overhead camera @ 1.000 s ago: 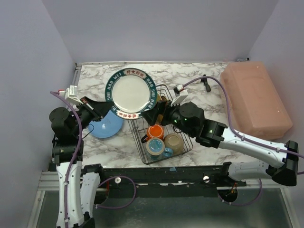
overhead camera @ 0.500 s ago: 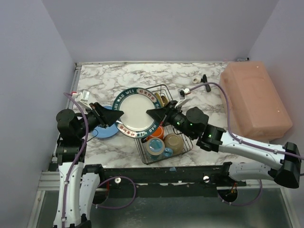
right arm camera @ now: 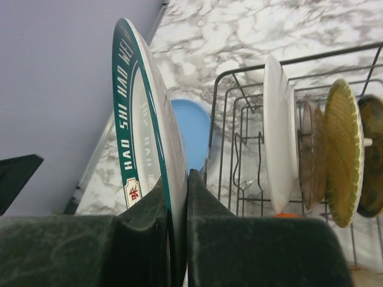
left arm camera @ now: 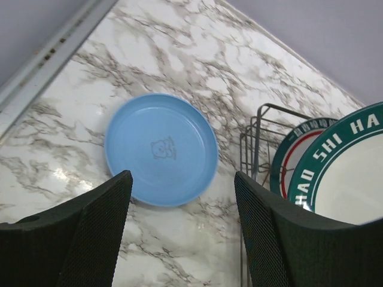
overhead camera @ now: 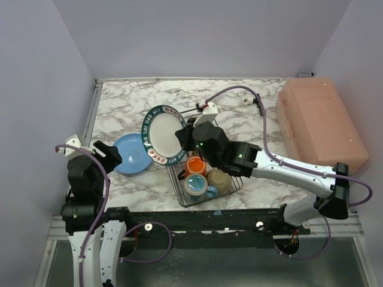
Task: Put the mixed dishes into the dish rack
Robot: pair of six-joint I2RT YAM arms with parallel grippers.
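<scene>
1. Green-rimmed plate (overhead camera: 161,134) has changed hands: a second ago your left claw (left arm camera: 179,179) held it. Now your right claw (right arm camera: 176,179) pinches its rim, with the plate standing on edge.
2. Left claw is spread and pulled back. The blue plate (left arm camera: 160,149) lies flat on the table just ahead of it.
3. Held plate rises ahead of the right claw, just outside the dish rack (right arm camera: 299,60), not yet between the wires. A white plate (right arm camera: 276,137) already stands racked beyond it.
4. Reading: handover done. You likely slot it beside the white plate next; mind the rim catching the rack's end wire.
5. Blue plate remains to load.
</scene>
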